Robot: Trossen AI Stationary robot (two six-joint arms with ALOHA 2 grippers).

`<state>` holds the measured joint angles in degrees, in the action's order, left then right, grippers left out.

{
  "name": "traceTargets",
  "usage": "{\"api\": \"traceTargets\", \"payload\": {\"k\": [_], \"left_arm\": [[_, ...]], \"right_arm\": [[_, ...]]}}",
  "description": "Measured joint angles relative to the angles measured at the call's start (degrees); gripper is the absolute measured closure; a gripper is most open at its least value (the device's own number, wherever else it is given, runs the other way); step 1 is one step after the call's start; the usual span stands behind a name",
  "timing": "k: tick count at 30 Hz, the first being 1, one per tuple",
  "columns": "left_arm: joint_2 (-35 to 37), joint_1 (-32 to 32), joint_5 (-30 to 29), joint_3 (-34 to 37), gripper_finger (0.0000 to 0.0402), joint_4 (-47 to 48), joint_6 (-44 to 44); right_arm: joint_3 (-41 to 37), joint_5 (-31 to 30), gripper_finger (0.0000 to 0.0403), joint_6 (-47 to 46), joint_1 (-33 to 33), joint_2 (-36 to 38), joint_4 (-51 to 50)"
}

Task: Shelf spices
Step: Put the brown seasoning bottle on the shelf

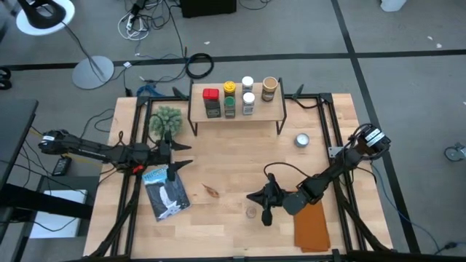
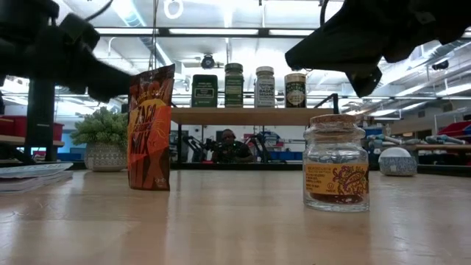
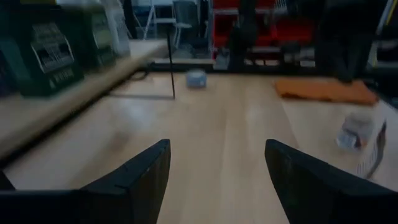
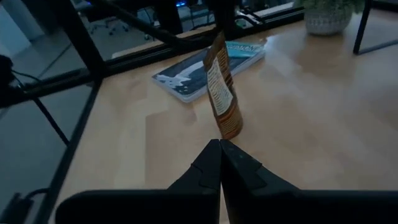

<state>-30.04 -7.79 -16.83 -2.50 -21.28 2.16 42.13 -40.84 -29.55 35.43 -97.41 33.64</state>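
Your left gripper (image 3: 214,180) hangs over the left half of the table (image 1: 233,164), fingers (image 3: 140,177) spread apart and holding nothing. Bare wood lies between them. The shelf (image 3: 68,109) runs just off to one side of those fingers, with dark green jars (image 3: 46,56) standing on its top. Ahead of the fingertips, well apart, you can see a small glass jar (image 3: 357,130) and an orange cloth (image 3: 326,90) beyond it.

Your right gripper (image 4: 221,163) sits low at the front of the table, fingers pressed together, nothing between them. A tall brown pouch (image 4: 221,93) stands upright just past its fingertips, not touching. Farther out lies a blue booklet (image 4: 214,65).

Low view: the glass jar (image 2: 336,163) with a cork lid stands on the table under the right arm, and the pouch (image 2: 151,126) stands well apart from it.

From above, the shelf (image 1: 237,113) at the back edge carries six spices (image 1: 229,98) in a cluster. A silvery tin (image 1: 302,140) rests beside the shelf's right legs; a green plant (image 1: 166,120) beside its left.
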Motion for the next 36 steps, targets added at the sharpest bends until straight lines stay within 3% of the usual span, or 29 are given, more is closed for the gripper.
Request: {"api": "traceTargets", "payload": {"k": [16,22,28,36], "left_arm": [[-0.3,-0.1,1.4,2.0,0.0135,1.4,3.0],[0.4,-0.1,3.5,2.0,0.0135,-2.1,1.3],[5.2,-0.2,6.7,2.0,0.0135,-1.5,1.3],[14.4,-0.2,6.2,2.0,0.0135,5.5,1.2]], "right_arm": [[0.0,-0.3,0.0396,6.6,-4.6,0.0,0.4],[0.0,0.0,0.0396,6.6,-5.0,0.0,3.1],[0.0,0.2,0.0397,6.6,-4.1,0.0,3.9],[0.0,0.6,0.0397,6.2,-3.5,0.0,3.8]]}}
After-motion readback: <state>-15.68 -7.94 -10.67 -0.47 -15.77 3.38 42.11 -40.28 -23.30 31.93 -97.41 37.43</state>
